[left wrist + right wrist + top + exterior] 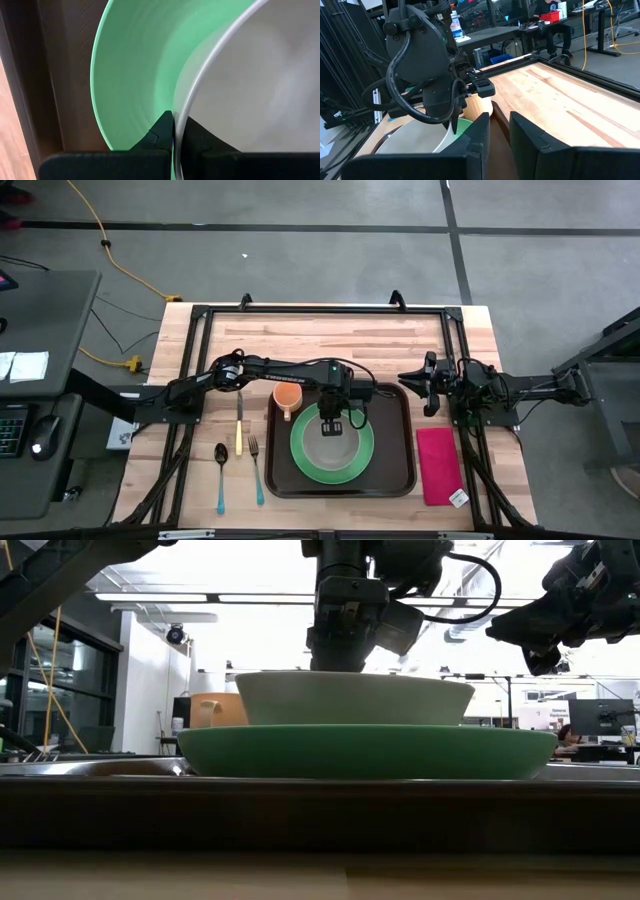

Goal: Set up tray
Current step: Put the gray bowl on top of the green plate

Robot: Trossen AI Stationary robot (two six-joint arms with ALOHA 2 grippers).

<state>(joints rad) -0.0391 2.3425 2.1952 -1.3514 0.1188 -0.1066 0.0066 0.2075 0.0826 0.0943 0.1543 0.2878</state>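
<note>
The dark-brown tray (pixel 390 480) lies flat on the wooden table (pixel 330 340), toward its near edge and about midway between the arms, with its long axis running left to right, parallel to that edge. Inside it a round green plate (pixel 300 455) sits at the middle, and a pale bowl (pixel 335 448) stands on the plate; an orange mug (pixel 288 397) stands in the tray's far left corner, just beside the plate. The left tool (pixel 333 423) hangs over the far side of the bowl, its fingers (pixel 162 132) pinching the bowl's thin rim, one inside and one outside. The right tool (pixel 432 385) hovers above the table near the tray's far right corner, its fingers a little apart with nothing between them. A red-pink napkin (pixel 438 465) lies on the table just right of the tray. Left of the tray lie a fork (pixel 256 470), a yellow-handled knife (pixel 239 432) and a blue-handled spoon (pixel 221 478).
</note>
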